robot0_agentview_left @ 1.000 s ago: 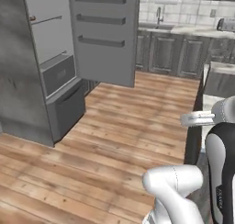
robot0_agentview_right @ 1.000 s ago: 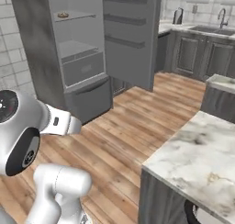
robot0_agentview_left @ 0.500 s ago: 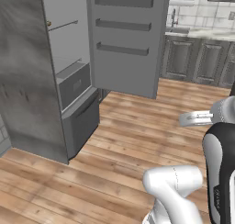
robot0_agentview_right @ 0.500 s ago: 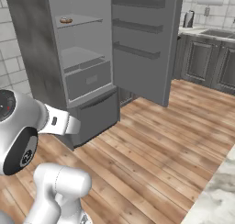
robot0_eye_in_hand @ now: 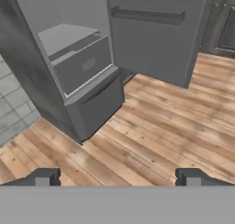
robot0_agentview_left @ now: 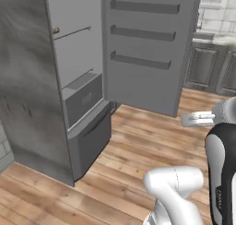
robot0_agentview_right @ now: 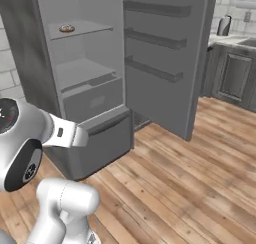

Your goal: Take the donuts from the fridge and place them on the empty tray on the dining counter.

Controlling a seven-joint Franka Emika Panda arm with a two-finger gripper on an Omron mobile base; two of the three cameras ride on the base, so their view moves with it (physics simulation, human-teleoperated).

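Observation:
The fridge (robot0_agentview_left: pixel 27 90) stands open in front of me, dark grey outside with plain grey shelves and drawers (robot0_eye_in_hand: pixel 82 67) inside. On its upper shelf lies one brown donut (robot0_agentview_right: pixel 66 28) with a pale topping; a sliver of it peeks past the fridge's edge (robot0_agentview_left: pixel 56 30) in the left base view. My gripper (robot0_eye_in_hand: pixel 117 178) is open with nothing between its fingertips (robot0_eye_in_hand: pixel 43 177), well back from the fridge and above the wooden floor. The tray and the dining counter are out of view.
The fridge door (robot0_agentview_left: pixel 143 49) is swung wide to the right, with several door racks. Dark panelled cabinets (robot0_agentview_left: pixel 205 67) and a kettle (robot0_agentview_right: pixel 223 25) stand behind it. Wooden floor (robot0_agentview_right: pixel 180 178) stretches between me and the fridge. A tiled wall (robot0_eye_in_hand: pixel 13 103) flanks the fridge's left.
The base has driven toward the fridge, so the whole scene shifted and the fridge looms larger. The marbled counter slid out of the right base view. The gripper stays open.

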